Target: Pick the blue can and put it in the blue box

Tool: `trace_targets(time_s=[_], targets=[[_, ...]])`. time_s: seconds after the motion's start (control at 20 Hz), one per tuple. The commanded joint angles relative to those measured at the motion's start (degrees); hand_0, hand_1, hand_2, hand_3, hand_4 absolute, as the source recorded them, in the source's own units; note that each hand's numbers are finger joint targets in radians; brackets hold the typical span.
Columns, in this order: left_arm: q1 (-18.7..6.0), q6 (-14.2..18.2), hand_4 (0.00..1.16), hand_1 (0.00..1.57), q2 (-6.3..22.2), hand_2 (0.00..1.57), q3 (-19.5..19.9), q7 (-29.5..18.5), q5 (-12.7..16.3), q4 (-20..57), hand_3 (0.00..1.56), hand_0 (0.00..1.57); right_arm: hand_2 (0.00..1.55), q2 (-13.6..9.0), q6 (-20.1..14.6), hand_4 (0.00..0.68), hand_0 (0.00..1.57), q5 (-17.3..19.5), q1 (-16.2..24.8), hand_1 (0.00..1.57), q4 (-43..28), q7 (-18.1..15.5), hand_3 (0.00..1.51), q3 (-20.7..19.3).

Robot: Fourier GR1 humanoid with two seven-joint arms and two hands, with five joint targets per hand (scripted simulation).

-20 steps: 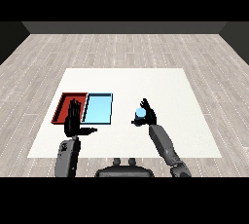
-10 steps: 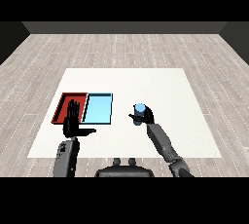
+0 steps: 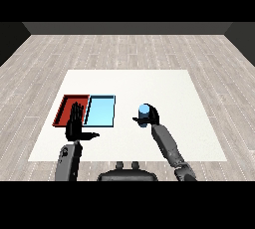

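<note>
Blue can (image 3: 144, 115) is held just above the white surface (image 3: 164, 88), right of the blue tray (image 3: 100, 110) (red tray (image 3: 69, 109) beside it), with the right hand (image 3: 150, 118) curled round it. Left hand (image 3: 76, 126) hovers, fingers straight.

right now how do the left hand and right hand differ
The left hand is open, fingers straight and pointing up, thumb out to the side; the right hand is curled round the blue can. The left hand holds nothing and sits over the red tray's near edge; the right is right of the light blue tray. Both are black.
</note>
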Motion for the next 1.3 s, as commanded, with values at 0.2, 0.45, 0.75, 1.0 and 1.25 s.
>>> trace_targets(time_s=[0.2,0.45,0.75,1.0,1.25], targets=[[-3.2,5.4,0.0,0.0,-2.3,0.0,-5.4,4.5,-7.4,0.2,0.0,0.0,1.45,0.8,0.1,0.643,1.47,3.3,-2.2,1.47,-2.4,-0.2,1.41,-0.1],[-4.7,7.1,0.0,0.0,-2.4,0.0,-10.9,-0.9,-4.4,9.0,0.0,0.0,1.44,0.7,-0.6,0.651,1.47,3.5,-1.2,1.47,-13.6,3.1,1.41,1.0],[-11.2,7.3,0.0,0.0,-2.4,0.0,-12.2,4.3,-3.2,12.3,0.0,0.0,1.45,0.8,0.5,0.66,1.43,5.1,0.1,1.43,-18.8,3.6,1.42,1.5],[-9.6,7.3,0.0,0.0,-2.4,0.0,-12.8,5.3,-3.4,11.5,0.0,0.0,1.45,0.8,-3.1,0.66,1.43,2.3,-3.9,1.43,-12.0,0.1,1.42,5.2],[-13.5,5.5,0.0,0.0,-2.4,0.0,-12.4,3.5,-1.1,16.2,0.0,0.0,1.43,0.8,-6.5,0.652,1.42,2.9,-0.7,1.42,-20.7,3.6,1.4,10.5]])
